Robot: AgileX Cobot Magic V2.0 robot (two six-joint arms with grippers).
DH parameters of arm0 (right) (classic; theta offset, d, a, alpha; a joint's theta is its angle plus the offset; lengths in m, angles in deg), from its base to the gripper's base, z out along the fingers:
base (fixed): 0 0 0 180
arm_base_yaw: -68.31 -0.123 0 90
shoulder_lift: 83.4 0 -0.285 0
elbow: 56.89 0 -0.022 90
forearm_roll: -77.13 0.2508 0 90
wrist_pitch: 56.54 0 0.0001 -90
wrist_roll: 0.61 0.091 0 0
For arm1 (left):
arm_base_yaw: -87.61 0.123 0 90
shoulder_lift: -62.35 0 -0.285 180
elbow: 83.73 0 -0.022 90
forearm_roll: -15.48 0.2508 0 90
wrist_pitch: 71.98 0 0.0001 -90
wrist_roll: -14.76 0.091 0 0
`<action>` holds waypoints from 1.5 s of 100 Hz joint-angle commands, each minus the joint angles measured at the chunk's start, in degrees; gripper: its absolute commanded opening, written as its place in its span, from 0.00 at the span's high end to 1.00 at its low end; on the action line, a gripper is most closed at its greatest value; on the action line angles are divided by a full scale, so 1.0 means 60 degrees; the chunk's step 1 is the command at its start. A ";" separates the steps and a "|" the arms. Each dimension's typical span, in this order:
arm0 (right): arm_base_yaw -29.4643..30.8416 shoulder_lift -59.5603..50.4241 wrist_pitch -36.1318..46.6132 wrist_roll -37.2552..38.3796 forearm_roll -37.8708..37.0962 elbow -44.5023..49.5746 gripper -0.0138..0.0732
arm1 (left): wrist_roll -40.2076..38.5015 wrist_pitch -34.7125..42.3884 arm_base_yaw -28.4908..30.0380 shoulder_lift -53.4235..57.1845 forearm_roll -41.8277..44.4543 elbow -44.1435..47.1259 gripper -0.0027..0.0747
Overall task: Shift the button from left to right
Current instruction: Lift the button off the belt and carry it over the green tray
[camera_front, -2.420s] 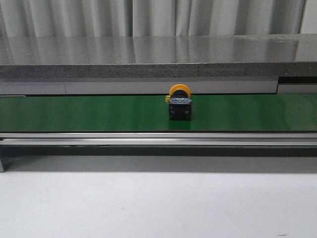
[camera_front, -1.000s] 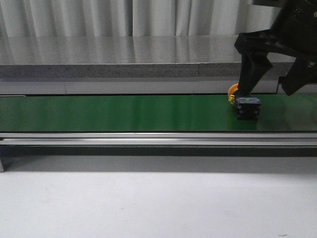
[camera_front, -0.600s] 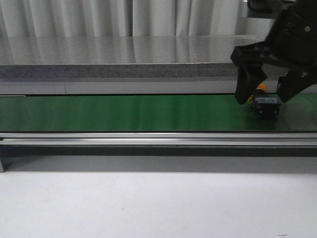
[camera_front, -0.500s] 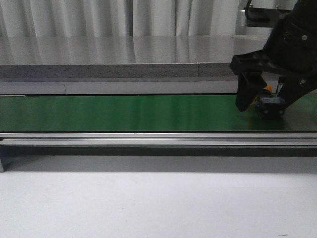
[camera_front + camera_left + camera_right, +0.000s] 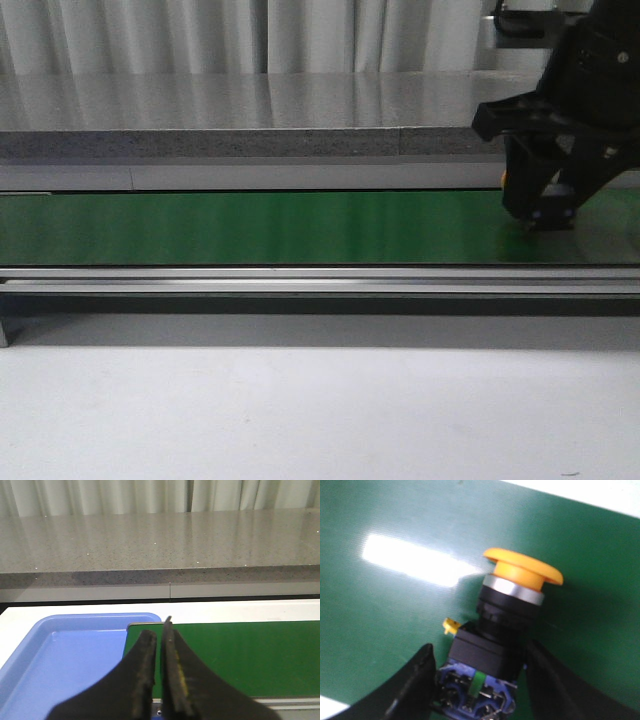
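Grasp step: right gripper [image 5: 477,680] fingers bracket the button [image 5: 502,630] body at the green belt's [image 5: 250,228] right end, about 3 o'clock; it is clamped and being lifted. Left gripper [image 5: 159,645] fingers are together, idle. Next move calls for a carry to the right, then a release.

Green conveyor belt [image 5: 250,228], button [image 5: 505,640] held by the right gripper just above it at its right end

Both arms are matte black: the right gripper [image 5: 548,205] blocky and angular, the left gripper [image 5: 159,652] with long tapered, scuffed fingers
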 commanded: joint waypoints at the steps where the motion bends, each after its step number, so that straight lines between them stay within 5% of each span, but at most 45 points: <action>1: 0.0034 -0.0740 -0.0371 -0.0109 -0.0791 -0.0848 0.64 | -0.0008 0.0763 -0.0029 -0.0058 -0.0110 -0.0267 0.96; 24: 0.0447 -0.1199 -0.1727 -0.0214 -0.2521 -0.2353 0.64 | -0.0008 0.0763 -0.0029 -0.0058 -0.0110 -0.0267 0.96; 52: 0.2841 -0.1249 -0.1575 -0.1147 -0.2429 -0.2632 0.64 | -0.0008 0.0763 -0.0029 -0.0058 -0.0110 -0.0267 0.96; 78: 0.5272 -0.1134 -0.0609 -0.3125 -0.1111 -0.2632 0.64 | -0.0008 0.0763 -0.0029 -0.0058 -0.0110 -0.0267 0.96; 109: 0.6756 0.0116 -0.0551 -0.5311 0.1754 -0.2632 0.64 | -0.0008 0.0763 -0.0029 -0.0058 -0.0110 -0.0267 0.96; 150: 0.8037 0.1348 -0.0993 -0.5724 0.1769 -0.2588 0.64 | -0.0008 0.0763 -0.0029 -0.0058 -0.0110 -0.0267 0.96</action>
